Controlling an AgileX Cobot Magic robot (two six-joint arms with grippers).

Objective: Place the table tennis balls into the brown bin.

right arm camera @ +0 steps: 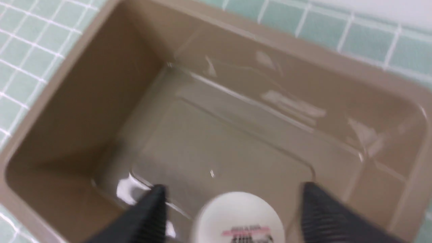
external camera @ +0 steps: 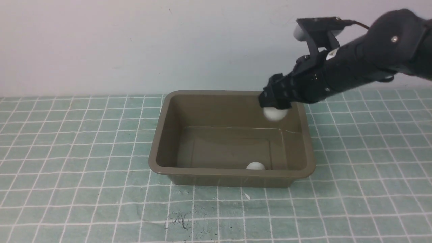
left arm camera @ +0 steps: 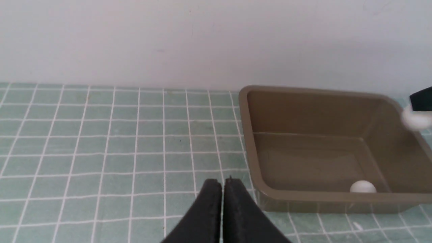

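Note:
The brown bin (external camera: 233,172) stands mid-table on the green checked cloth. One white table tennis ball (external camera: 255,166) lies on its floor against the near wall, also seen in the left wrist view (left arm camera: 362,186). My right gripper (external camera: 275,104) hangs over the bin's far right corner, open. The second ball (external camera: 275,113), with a pink and dark print (right arm camera: 239,216), sits just under and between the spread fingers (right arm camera: 153,209), with gaps on both sides. My left gripper (left arm camera: 222,184) is shut and empty, high over the cloth left of the bin (left arm camera: 303,195).
A pale wall runs behind the table. Green checked cloth surrounds the bin on all sides. A small white fleck (external camera: 247,196) and dark scuff marks (external camera: 180,221) lie on the cloth in front of the bin.

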